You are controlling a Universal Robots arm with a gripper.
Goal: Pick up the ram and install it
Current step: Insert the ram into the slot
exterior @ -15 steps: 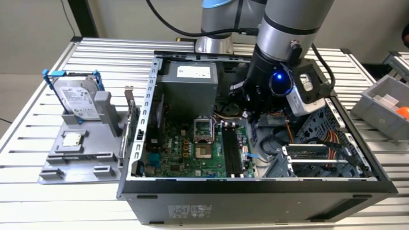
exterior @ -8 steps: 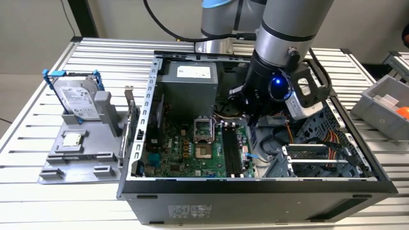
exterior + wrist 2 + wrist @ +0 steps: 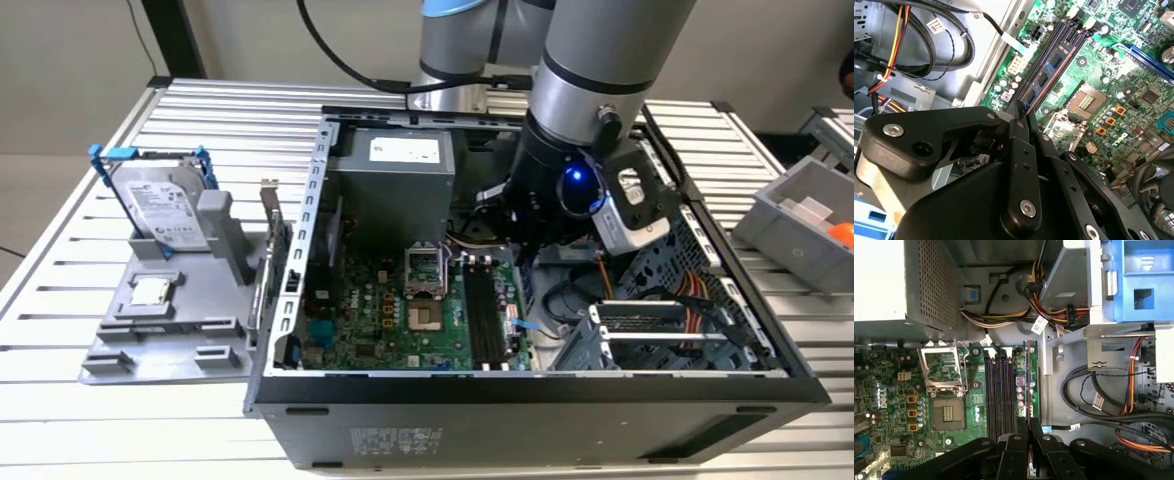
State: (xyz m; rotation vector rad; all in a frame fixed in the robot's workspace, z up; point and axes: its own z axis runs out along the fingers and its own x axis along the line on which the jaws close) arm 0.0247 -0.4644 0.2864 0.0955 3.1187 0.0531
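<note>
The ram (image 3: 1025,385) is a thin dark green stick held on edge above the motherboard (image 3: 976,390), beside the memory slots (image 3: 999,390). The second wrist view shows the ram (image 3: 1054,65) with blue-labelled chips, running away from the fingers. My gripper (image 3: 1029,424) is down inside the open computer case (image 3: 534,385), with its black fingers (image 3: 1016,127) shut on the near end of the stick. The stick is not in a slot. In the exterior view the arm's wrist (image 3: 574,190) covers the gripper.
An open processor socket (image 3: 944,375) lies beside the slots. The power supply (image 3: 394,180) and bundles of cables (image 3: 1054,315) crowd the case. Left of the case, a grey holder (image 3: 167,320) carries a hard drive in a blue bracket (image 3: 160,200) and a square chip (image 3: 147,290).
</note>
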